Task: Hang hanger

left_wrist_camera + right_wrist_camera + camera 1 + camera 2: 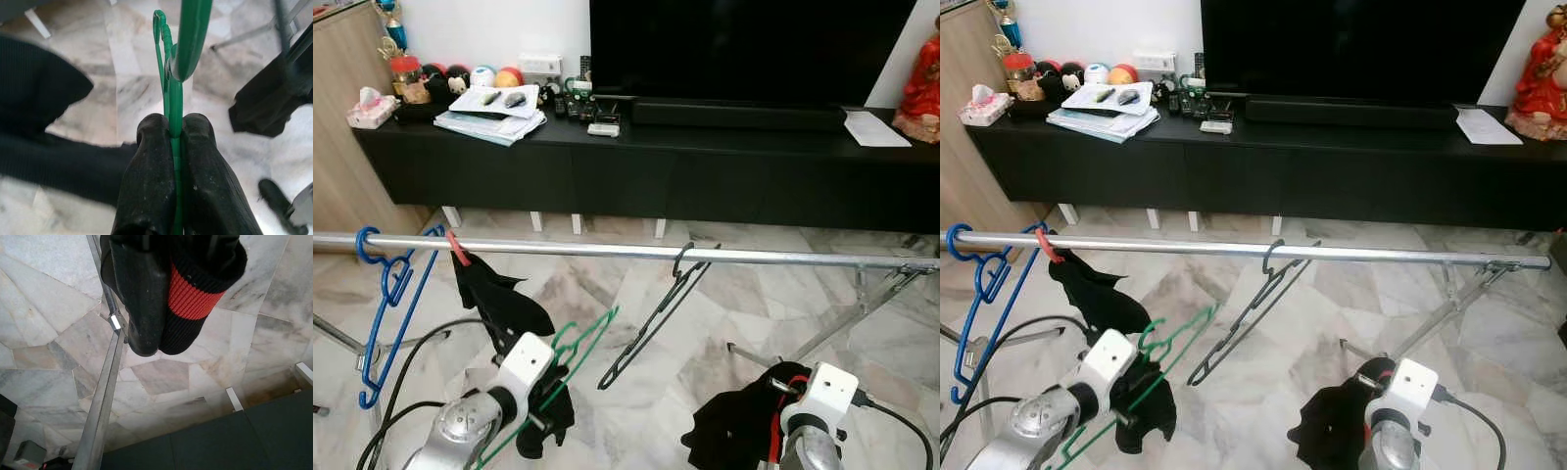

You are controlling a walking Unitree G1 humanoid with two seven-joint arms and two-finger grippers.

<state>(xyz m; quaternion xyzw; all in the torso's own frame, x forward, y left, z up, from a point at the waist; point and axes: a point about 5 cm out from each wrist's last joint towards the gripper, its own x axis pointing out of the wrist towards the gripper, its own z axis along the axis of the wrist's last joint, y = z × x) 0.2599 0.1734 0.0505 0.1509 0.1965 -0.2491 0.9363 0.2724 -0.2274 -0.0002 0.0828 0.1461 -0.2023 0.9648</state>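
Lifting a green hanger (570, 360) toward the rail (607, 251).

The left gripper (174, 134) is pinching the hanger's stem tight between both fingers (151, 166), its hook rising just beyond the tips (below the rail, between the blue hanger (389, 294) and the black hanger (656, 318)). It is needing a steady lift over that gap. The right gripper (161, 340) is clamping a black and red cloth (188, 298).

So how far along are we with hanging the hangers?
Done: a blue hanger and a black hanger already hook on the metal rail. In hand: the left gripper is shut on the green hanger, below the rail. Left: lift its hook onto the rail. The right gripper holds a black-and-red cloth.
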